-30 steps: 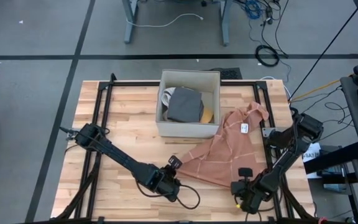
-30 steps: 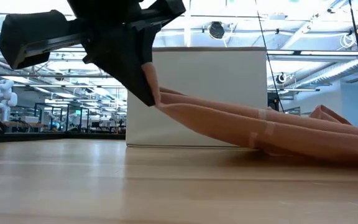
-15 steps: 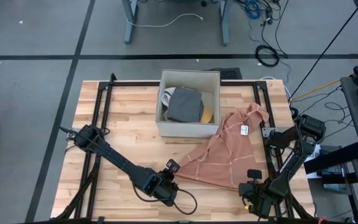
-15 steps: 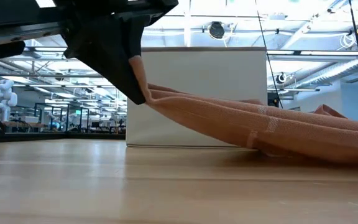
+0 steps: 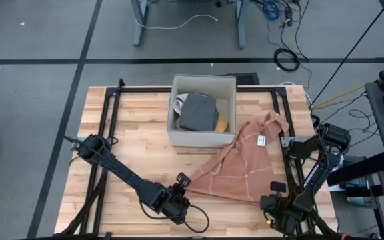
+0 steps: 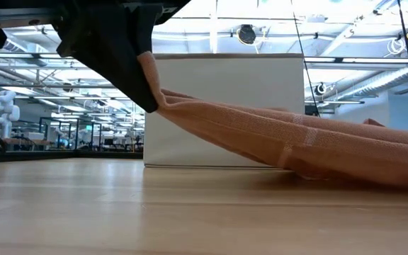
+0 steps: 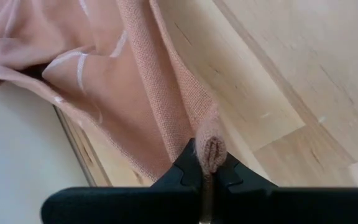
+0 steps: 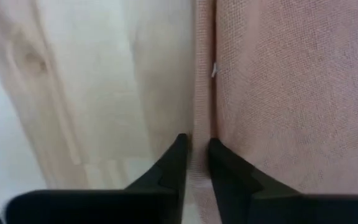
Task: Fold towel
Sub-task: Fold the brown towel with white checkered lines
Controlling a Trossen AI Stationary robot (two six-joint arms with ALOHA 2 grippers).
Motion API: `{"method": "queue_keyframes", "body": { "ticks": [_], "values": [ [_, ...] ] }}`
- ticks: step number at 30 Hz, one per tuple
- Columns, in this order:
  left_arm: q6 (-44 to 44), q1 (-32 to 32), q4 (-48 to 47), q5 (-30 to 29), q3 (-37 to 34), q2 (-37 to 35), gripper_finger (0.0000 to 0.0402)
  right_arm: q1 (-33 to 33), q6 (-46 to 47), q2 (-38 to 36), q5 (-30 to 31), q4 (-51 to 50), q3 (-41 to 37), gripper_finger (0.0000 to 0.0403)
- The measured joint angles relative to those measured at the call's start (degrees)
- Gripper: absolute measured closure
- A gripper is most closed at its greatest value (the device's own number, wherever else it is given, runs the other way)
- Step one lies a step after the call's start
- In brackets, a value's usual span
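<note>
A salmon-pink towel [image 5: 242, 163] with pale stripes lies crumpled right of centre on the wooden table, its far end bunched by the white box [image 5: 202, 137]. My left gripper [image 5: 181, 181] is shut on the towel's near left corner, which the low view shows raised off the table [image 6: 151, 99]. My right gripper [image 5: 274, 195] points down at the towel's near right end and is closing on its edge. Between the two grippers the towel's near edge runs stretched out. My left gripper pinches the towel's near left corner [image 7: 211, 149] between its two fingers, the cloth bunched into a small fold there. The fingers slant down from the table's left. The corner is lifted clear and the towel [image 6: 282, 138] runs taut down to the table. My right gripper has the towel's hemmed edge [image 8: 202, 134] between its two fingers, coming from above and pointing down. The fingers lie one on each side of the hem, in line with it. How many layers it has, I cannot tell.
The white box holds a folded grey cloth [image 5: 199, 112] and stands at the table's far middle. A black frame [image 5: 112, 120] runs around the tabletop. Bare wood lies left of the towel. A small white tag [image 5: 262, 139] sits on the towel.
My left gripper has gone toward the table's near edge with its corner, and my right gripper has gone toward the right and near edges with its edge. The towel's near edge has been drawn out wider and tauter; its far end by the box has stayed put.
</note>
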Motion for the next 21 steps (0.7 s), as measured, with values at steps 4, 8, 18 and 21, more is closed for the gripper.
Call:
{"method": "queue_keyframes", "body": {
  "ticks": [4, 8, 18, 21],
  "values": [
    [-0.6, -0.2, 0.9, -0.1, 0.0, 0.0, 0.0401, 0.0, -2.3, 0.0, -0.2, 2.8, -0.1, 0.0392],
    [-0.5, -0.9, 2.2, -1.3, 0.0, 0.0, 0.0401, 0.1, -4.2, 0.1, 1.3, 5.7, 0.2, 0.0400],
    [5.7, -3.1, 3.5, -4.3, 7.9, -0.1, 0.0401, -0.7, -24.1, -1.9, 13.7, 7.3, 14.4, 0.0402],
    [10.6, -4.4, 2.2, -7.8, 14.0, -0.1, 0.0401, -0.7, -32.3, -4.2, 18.8, 5.9, 20.1, 0.0402]
  ]
}}
